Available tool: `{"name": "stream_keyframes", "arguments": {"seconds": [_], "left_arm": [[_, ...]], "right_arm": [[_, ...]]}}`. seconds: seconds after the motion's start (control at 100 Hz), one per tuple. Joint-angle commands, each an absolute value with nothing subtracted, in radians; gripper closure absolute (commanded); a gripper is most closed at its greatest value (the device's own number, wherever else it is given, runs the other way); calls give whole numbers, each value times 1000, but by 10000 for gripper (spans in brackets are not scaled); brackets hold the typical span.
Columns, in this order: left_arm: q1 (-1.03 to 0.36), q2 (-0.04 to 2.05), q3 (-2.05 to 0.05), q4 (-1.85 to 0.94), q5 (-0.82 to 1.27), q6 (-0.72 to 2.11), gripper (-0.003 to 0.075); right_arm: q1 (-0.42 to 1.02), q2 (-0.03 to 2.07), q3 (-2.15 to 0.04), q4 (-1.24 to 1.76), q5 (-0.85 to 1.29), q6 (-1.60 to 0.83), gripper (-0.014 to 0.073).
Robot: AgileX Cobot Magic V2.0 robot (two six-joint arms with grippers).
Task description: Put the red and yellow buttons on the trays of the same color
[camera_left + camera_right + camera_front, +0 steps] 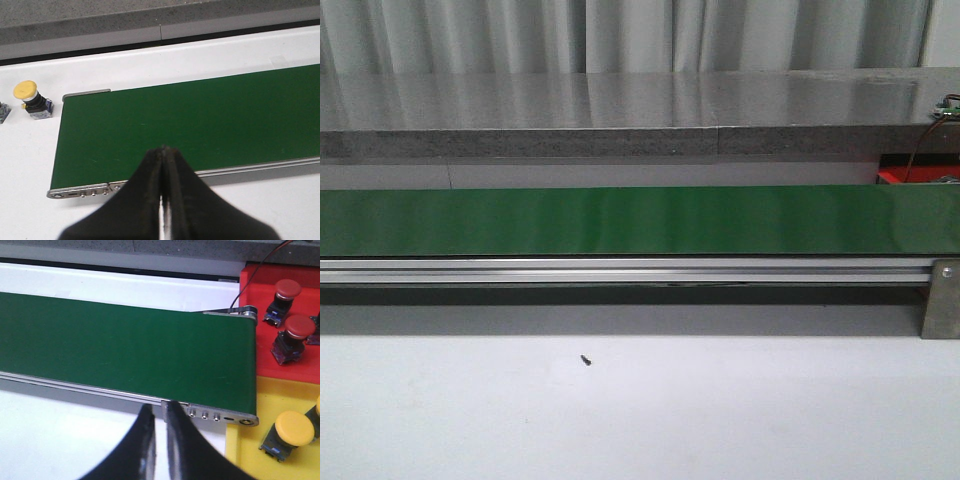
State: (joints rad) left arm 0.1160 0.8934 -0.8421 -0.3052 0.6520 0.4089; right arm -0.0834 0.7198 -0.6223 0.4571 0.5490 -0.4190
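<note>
- Green conveyor belt (620,220) spans the white table (720,420).
- Small dark screw (586,359) lies on the table, before the belt.
- Grey curtain (620,30) hangs behind the belt.

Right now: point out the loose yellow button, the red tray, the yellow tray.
yellow button (25,90), left wrist view, on its cap.
red tray (265,367), right wrist view, bare floor.
yellow tray (250,445), right wrist view, bare floor.

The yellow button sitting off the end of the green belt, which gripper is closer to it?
Left. The yellow button shows only in the left gripper's view, past the belt's end. The right gripper is at the opposite end, by the trays.
</note>
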Motion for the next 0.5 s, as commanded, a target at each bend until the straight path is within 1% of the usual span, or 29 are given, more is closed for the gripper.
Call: {"name": "stream_keyframes", "arguments": {"seconds": [0.0, 0.49], "left_arm": [[110, 886, -869, -328, 586, 409, 740], [110, 886, -869, -282, 586, 398, 738]], "right_arm": [[-83, 714, -645, 465, 512, -417, 664], [-83, 714, -645, 465, 511, -417, 662]]}}
